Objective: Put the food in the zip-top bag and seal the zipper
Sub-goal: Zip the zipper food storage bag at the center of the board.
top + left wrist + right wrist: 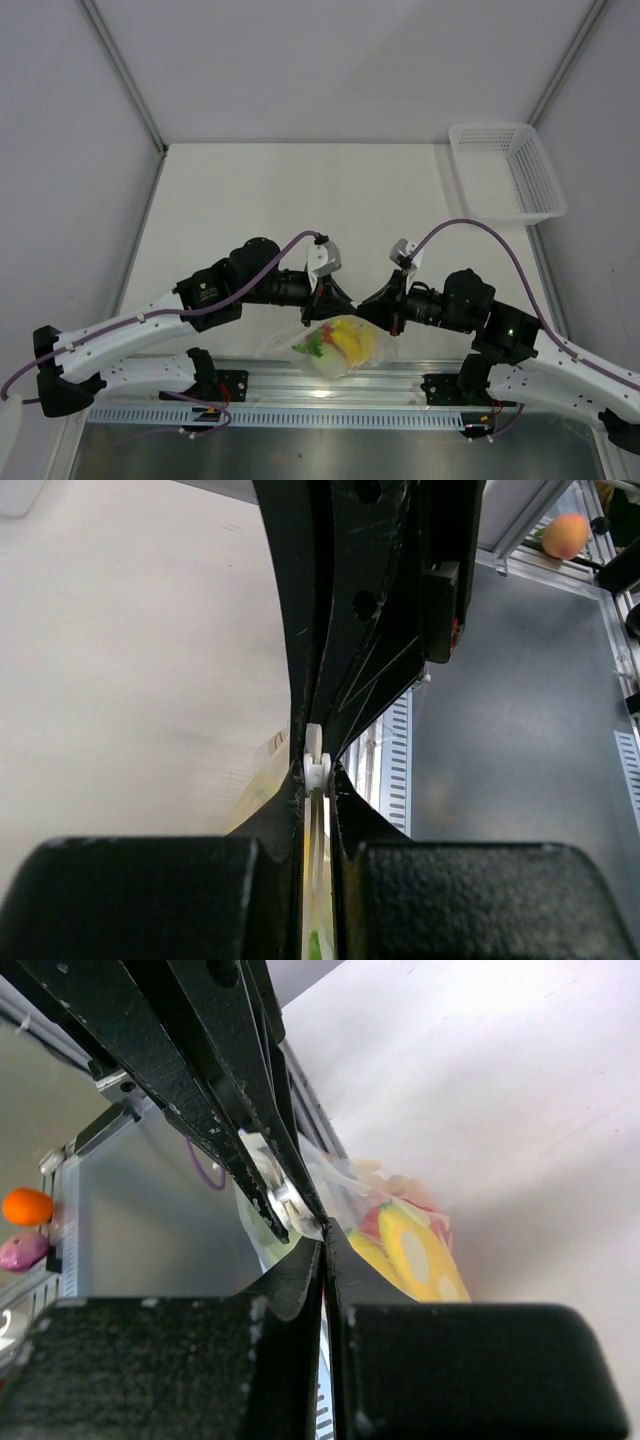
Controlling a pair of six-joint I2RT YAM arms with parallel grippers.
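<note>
- pinching the bag (335, 345) from both sides: the two arms meet nose to nose at the middle of the near edge of the surface (300, 200)
- left pincer (328, 300) is narrow and clamped on the bag's top edge; its wrist view shows the fingers (285, 810) pressed onto a thin sliver of plastic
- right pincer (372, 308) is narrow too, nipping the same edge just beside the left one; up close its tips (323, 1245) meet on the film
- the bag hangs below the two pincers, over the metal rail (400, 380) between the arm bases
- the food is inside it: banana (352, 340) bright yellow, a bit of red fruit (323, 334) and green leaves (312, 347) showing through
- the right wrist view sees the banana (405, 1255) and some red (372, 1222) through the crinkly plastic
- zipper is too thin to pick out, so i can't tell if it's sealed
- white basket (505, 170) sits at the far right corner, well apart
- an orange fruit (565, 535) lies off beyond the rail
</note>
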